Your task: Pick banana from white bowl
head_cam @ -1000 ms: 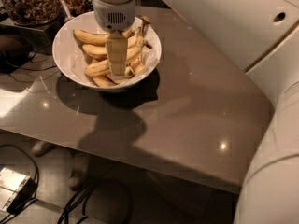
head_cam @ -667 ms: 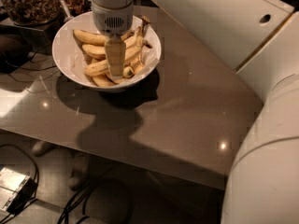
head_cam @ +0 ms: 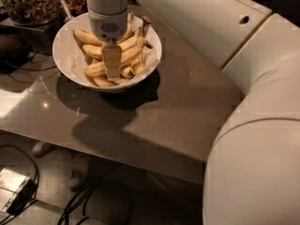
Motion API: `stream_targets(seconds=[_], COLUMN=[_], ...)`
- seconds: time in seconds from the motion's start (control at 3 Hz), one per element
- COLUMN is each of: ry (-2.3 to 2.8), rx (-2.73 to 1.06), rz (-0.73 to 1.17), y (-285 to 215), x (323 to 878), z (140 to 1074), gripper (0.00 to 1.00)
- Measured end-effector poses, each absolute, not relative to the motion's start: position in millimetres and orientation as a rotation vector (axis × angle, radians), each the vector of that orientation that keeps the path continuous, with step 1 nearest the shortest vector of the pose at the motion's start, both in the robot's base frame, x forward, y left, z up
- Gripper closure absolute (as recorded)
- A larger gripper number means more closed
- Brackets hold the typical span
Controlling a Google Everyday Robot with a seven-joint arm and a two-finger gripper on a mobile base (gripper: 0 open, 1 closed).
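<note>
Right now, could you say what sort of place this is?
Likely an office snack area: white bowl of bananas, glass container of brown bits, floor cables. The end effector hangs over the bowl.

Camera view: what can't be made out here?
All in the camera view.
Gripper, down in the white bowl: any grasp is hidden by its own near finger.
Bananas beneath it: partly covered by the gripper.
Glass container: cut off by the top edge.
</note>
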State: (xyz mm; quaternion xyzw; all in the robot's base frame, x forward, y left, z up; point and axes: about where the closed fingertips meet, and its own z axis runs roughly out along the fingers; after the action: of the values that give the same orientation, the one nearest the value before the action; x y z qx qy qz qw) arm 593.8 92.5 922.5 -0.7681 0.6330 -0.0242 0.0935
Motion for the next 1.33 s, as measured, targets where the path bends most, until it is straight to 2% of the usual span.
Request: stream_targets(seconds=[0.67, 1.33], ry=[1.901, 1.907], rx=[-2.313, -2.316], rz=[-0.045, -0.064], y=[98.2, 96.9], x=[599.3, 599.3], z=[901.6, 897.1], gripper=[0.37, 0.8])
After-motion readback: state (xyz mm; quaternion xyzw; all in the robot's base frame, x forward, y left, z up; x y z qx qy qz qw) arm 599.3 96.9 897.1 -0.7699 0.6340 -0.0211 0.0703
